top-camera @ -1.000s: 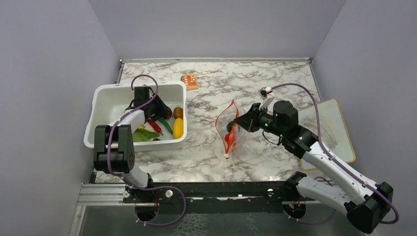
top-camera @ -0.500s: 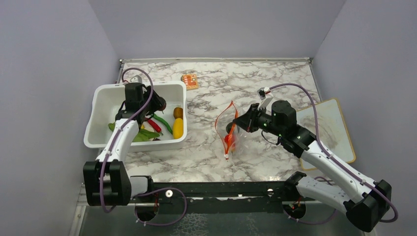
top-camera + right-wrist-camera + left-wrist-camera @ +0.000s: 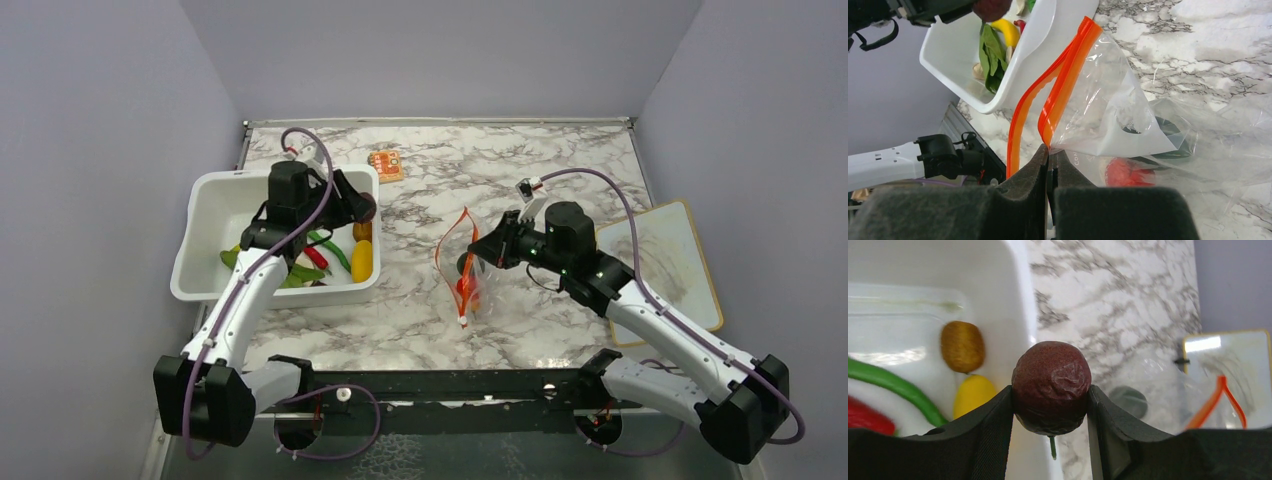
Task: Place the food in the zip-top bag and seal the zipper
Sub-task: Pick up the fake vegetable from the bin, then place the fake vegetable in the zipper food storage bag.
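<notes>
Possibly the round maroon toy fruit [image 3: 1051,375] clamped in left pincer [image 3: 1050,396] misses the narrow-mouthed clear plastic bag [image 3: 1108,100] right pincer [image 3: 1050,156] pinches.

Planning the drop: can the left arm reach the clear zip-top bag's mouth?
Likely yes. The right gripper pinches the orange-red zipper strip, holding the clear bag open; only marble table lies between it and the left gripper carrying the dark red round fruit.

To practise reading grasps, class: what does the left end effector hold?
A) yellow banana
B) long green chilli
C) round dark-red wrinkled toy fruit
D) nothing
C: the left end effector pinches the round dark-red wrinkled toy fruit from both sides.
</notes>
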`<state>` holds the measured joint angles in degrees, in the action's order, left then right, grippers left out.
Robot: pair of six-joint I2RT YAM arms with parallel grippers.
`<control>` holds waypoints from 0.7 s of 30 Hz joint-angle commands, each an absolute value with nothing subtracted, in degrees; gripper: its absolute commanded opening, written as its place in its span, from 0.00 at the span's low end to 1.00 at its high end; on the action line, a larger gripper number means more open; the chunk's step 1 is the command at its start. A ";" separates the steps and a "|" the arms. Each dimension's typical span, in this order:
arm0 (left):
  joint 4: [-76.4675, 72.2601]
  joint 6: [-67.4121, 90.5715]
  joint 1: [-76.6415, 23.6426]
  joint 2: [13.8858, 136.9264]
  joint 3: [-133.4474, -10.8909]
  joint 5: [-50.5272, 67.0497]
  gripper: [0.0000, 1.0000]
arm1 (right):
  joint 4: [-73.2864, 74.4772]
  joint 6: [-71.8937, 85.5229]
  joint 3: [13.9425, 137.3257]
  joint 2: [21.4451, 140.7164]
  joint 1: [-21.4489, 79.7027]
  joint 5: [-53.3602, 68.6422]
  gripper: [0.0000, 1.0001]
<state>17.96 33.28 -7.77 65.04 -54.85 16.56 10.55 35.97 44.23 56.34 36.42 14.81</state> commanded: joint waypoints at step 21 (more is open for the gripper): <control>3.08 44.29 -36.91 64.67 -52.60 31.65 0.33 | 8.61 38.44 43.93 56.54 36.47 17.35 0.01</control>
<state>6.92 42.87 -34.52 62.37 -54.78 31.03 10.24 37.47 44.23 57.47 36.42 15.97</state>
